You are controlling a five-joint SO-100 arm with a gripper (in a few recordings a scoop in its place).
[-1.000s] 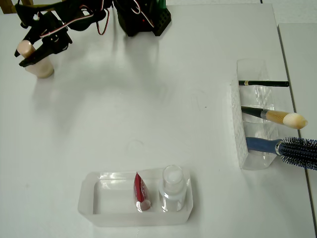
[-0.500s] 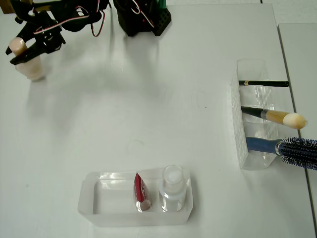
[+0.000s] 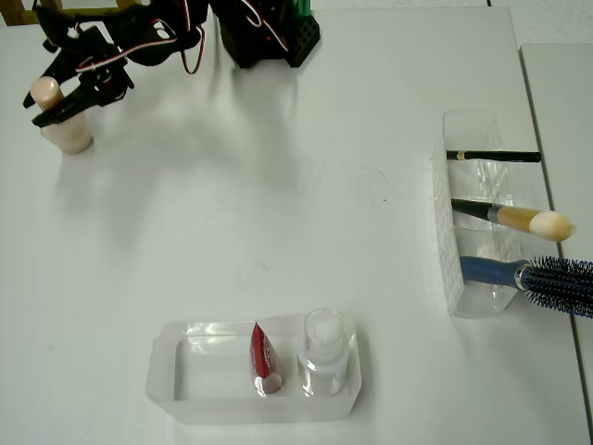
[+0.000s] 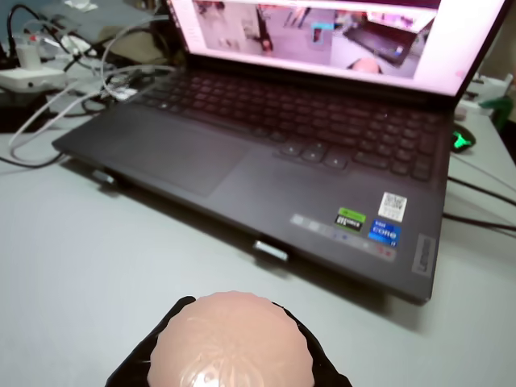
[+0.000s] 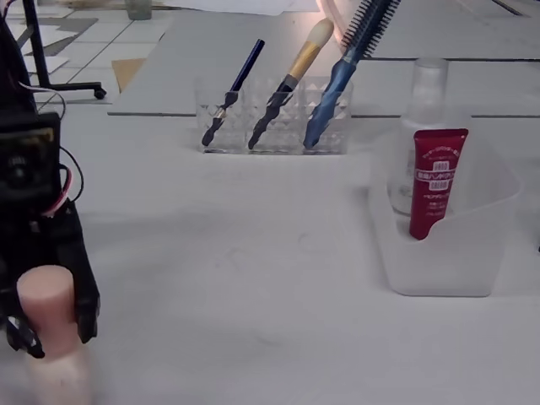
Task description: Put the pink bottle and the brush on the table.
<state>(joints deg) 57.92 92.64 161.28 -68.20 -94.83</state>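
Pink bottle pinched by the hand at the counter's far left corner.

Overhead view: the hand [image 3: 63,95] pinches the pink bottle [image 3: 63,125] by its cap; compared with half a second ago, both sit slightly further right and lower in the picture. The brush [image 3: 519,219] lies unmoved in the clear organizer [image 3: 451,260], between a black pencil [image 3: 493,156] and a blue hairbrush [image 3: 537,276]. Near the bottom, a tray [image 3: 167,371] holds a red tube [image 3: 262,356] and a clear bottle [image 3: 322,350]. Wrist view: the pink cap [image 4: 230,343] sits between dark fingers [image 4: 145,355], a laptop [image 4: 274,153] beyond. Fixed view: the hand [image 5: 49,314] grips the bottle [image 5: 56,337], whose base is at the white counter [image 5: 253,287]; the brush [image 5: 292,76] stands tilted in its organizer [image 5: 274,126].
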